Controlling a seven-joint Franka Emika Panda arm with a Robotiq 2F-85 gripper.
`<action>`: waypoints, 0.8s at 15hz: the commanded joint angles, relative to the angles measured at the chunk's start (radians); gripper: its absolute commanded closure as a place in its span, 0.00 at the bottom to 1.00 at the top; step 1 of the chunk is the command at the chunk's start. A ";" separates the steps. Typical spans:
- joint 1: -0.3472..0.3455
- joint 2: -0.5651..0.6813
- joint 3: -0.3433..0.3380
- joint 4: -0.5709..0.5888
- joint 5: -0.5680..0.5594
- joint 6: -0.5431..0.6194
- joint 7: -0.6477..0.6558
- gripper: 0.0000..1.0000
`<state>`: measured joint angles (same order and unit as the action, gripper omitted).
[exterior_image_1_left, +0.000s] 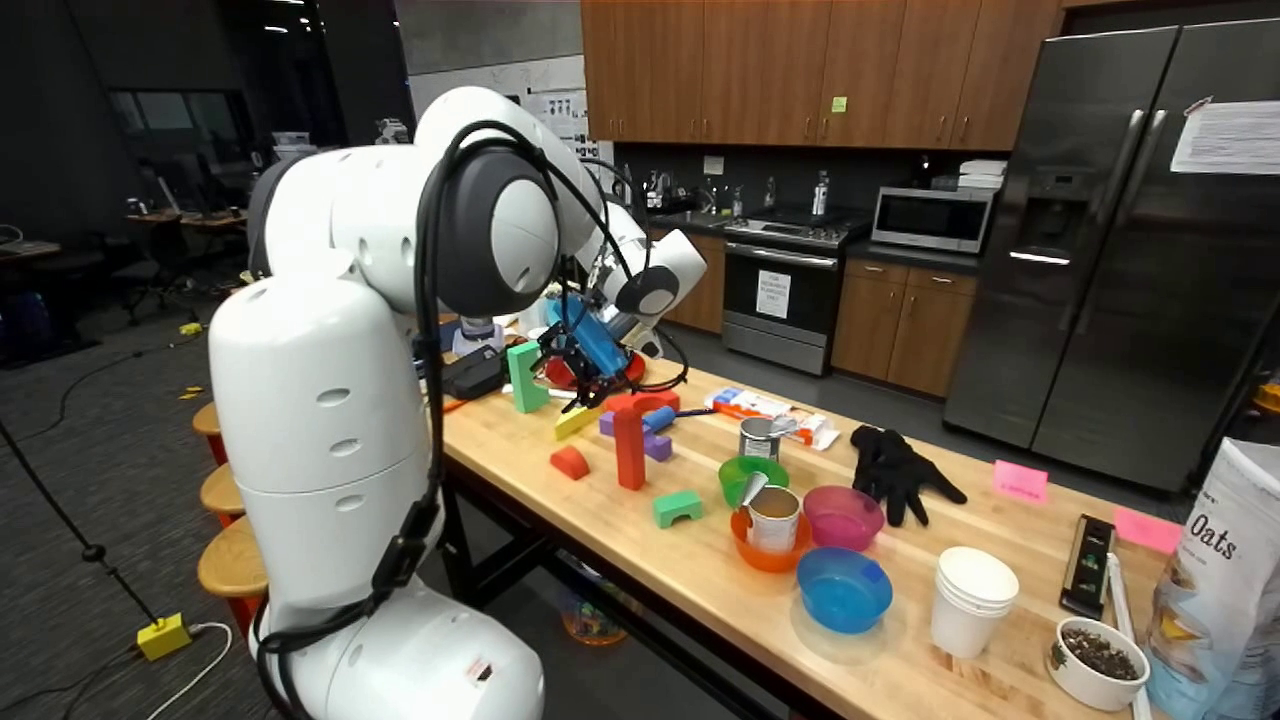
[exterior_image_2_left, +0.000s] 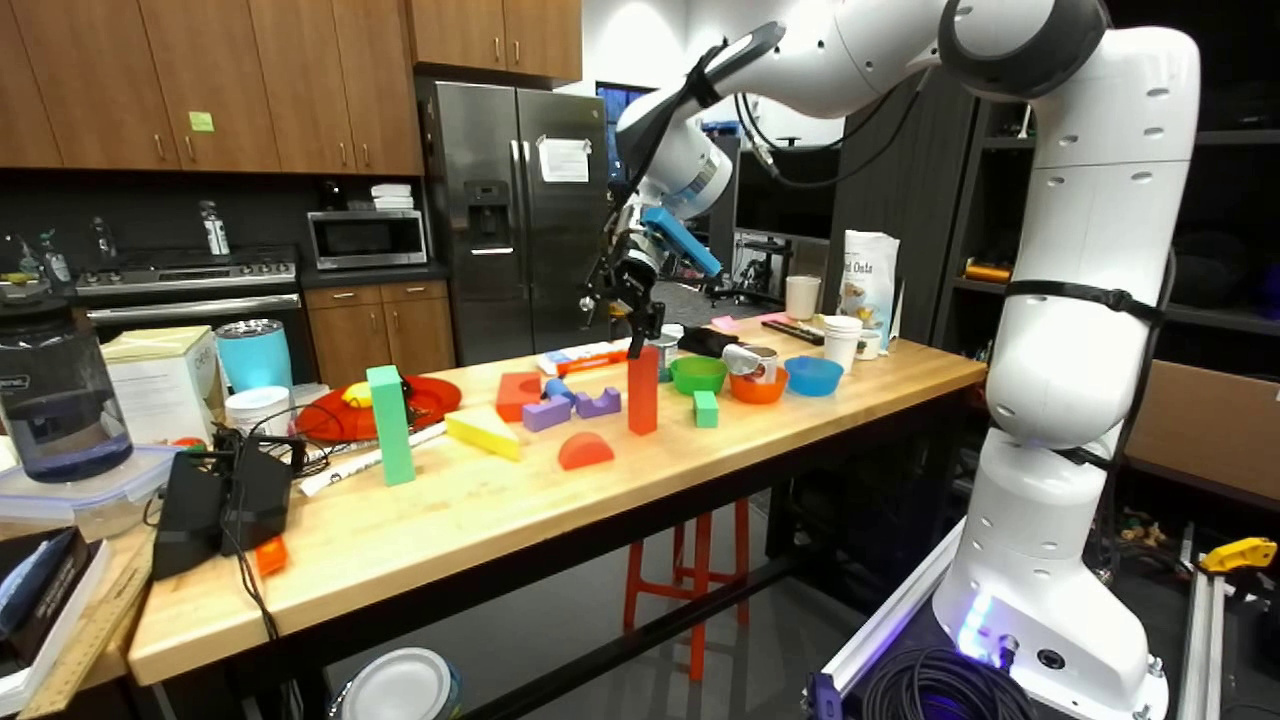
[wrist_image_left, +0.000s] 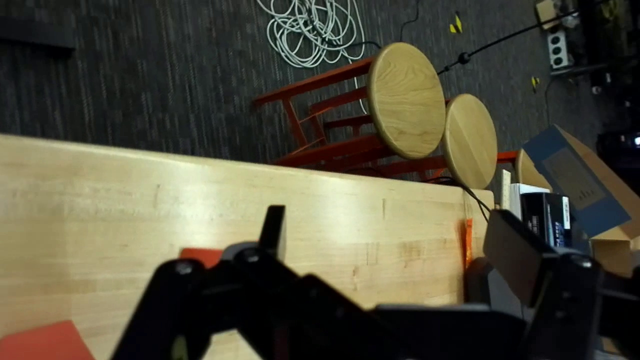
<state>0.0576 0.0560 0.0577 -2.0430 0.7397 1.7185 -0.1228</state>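
claw (wrist_image_left: 387, 220) agape above tbl (exterior_image_2_left: 450, 515), w/ upright red blk (exterior_image_2_left: 643, 395), yellow wedge (exterior_image_2_left: 484, 432) + tall green blk (exterior_image_2_left: 391, 428) nearby

Red pillar (exterior_image_2_left: 643, 395): tall, rectangular, standing upright on the table (exterior_image_2_left: 450, 520)
Red half-round (exterior_image_2_left: 585, 452): curved side up, resting near the pillar
Yellow wedge (exterior_image_2_left: 485, 433): triangular, lying flat, apart from both
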 joint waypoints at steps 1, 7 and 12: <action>-0.014 -0.047 -0.010 -0.081 0.077 -0.037 0.108 0.00; -0.020 -0.103 -0.021 -0.147 0.084 -0.069 0.380 0.00; -0.033 -0.150 -0.030 -0.178 0.084 -0.100 0.540 0.00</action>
<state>0.0382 -0.0309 0.0380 -2.1798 0.8197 1.6350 0.3261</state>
